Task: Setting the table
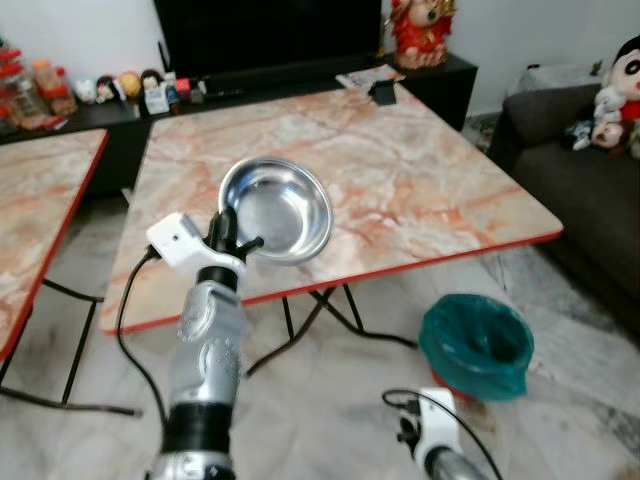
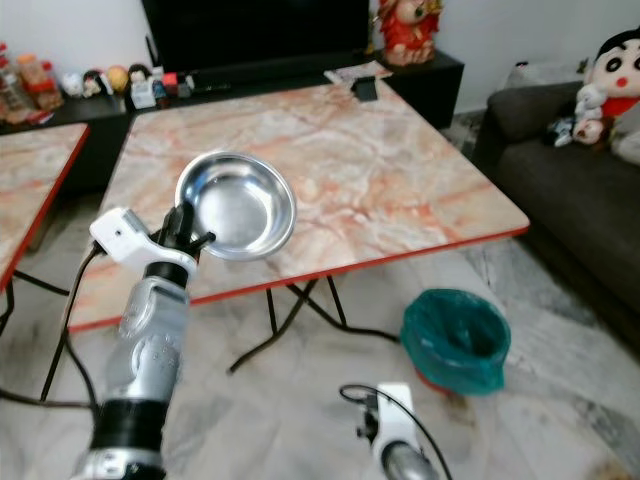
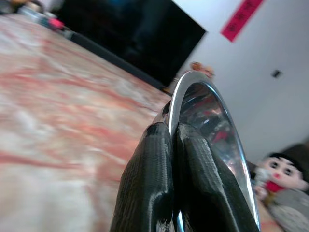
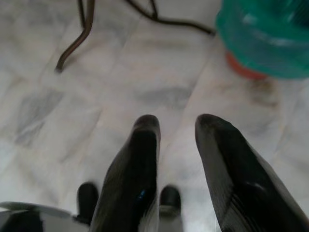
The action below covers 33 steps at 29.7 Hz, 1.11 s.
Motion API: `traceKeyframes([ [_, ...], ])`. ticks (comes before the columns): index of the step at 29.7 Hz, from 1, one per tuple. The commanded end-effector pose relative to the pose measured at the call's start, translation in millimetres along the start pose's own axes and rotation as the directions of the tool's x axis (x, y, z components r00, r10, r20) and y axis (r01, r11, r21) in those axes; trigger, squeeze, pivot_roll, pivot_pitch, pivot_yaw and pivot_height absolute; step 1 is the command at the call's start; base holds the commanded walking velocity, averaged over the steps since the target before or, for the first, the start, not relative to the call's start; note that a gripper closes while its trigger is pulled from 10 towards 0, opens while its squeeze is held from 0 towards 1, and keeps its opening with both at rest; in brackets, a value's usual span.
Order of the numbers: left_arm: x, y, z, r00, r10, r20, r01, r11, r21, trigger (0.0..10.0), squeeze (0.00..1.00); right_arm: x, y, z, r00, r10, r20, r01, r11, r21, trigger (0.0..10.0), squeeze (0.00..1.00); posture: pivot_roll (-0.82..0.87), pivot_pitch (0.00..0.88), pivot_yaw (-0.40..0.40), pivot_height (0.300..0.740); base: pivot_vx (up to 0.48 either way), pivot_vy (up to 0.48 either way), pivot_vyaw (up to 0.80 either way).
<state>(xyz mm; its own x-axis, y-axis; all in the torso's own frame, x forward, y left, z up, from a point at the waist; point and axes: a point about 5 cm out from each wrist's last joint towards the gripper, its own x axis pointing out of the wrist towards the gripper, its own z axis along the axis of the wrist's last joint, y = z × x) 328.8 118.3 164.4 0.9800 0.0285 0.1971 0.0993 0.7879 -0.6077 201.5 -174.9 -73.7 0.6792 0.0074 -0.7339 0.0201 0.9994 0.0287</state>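
A shiny steel bowl (image 1: 278, 210) is held tilted over the near part of the marble-patterned table (image 1: 420, 180). My left gripper (image 1: 232, 232) is shut on the bowl's left rim. In the left wrist view the two black fingers (image 3: 159, 179) pinch the thin rim of the bowl (image 3: 212, 125). My right gripper (image 4: 176, 126) hangs low over the floor, open, with nothing between its fingers; its wrist (image 1: 435, 430) shows at the bottom of the head view.
A green-lined bin (image 1: 476, 345) stands on the floor right of the table's folding legs (image 1: 330, 310). A second marble table (image 1: 40, 210) is at the left, a dark sofa with toys (image 1: 590, 170) at the right, a black TV cabinet (image 1: 290, 70) behind.
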Motion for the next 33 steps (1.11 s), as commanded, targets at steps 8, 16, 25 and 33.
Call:
traceKeyframes([
  [8, 4.0, 2.6, 13, 0.999, -0.010, 0.038, 0.009, 1.000, 0.021, 10.0, 0.00, 2.4, 13.4, 5, 0.999, 0.035, 0.016, -0.035, 0.999, 0.000, 10.0, 0.00, 0.02, 0.000, 0.041, 0.740, 0.336, 0.000, 0.00],
  [16, 3.0, 0.5, 11, 0.999, -0.028, 0.029, 0.028, 0.999, 0.019, 10.0, 0.00, 2.1, 14.2, 3, 0.999, 0.035, 0.001, -0.035, 0.999, 0.007, 10.0, 0.00, 0.02, 0.000, 0.047, 0.740, 0.337, 0.000, -0.17],
  [25, 2.6, -4.3, 7, 0.998, -0.069, 0.001, 0.069, 0.997, 0.018, 10.0, 0.00, 2.0, 15.5, 3, 0.999, 0.038, 0.005, -0.038, 0.999, 0.001, 10.0, 0.00, 0.02, 0.000, 0.050, 0.740, 0.339, 0.000, -0.25],
  [33, -4.0, -12.8, 0, 0.985, -0.163, -0.058, 0.166, 0.985, 0.042, 10.0, 0.00, 2.3, 16.6, 3, 0.999, 0.035, 0.004, -0.035, 0.999, 0.006, 10.0, 0.00, 0.03, 0.000, 0.053, 0.740, 0.341, 0.000, 0.00],
])
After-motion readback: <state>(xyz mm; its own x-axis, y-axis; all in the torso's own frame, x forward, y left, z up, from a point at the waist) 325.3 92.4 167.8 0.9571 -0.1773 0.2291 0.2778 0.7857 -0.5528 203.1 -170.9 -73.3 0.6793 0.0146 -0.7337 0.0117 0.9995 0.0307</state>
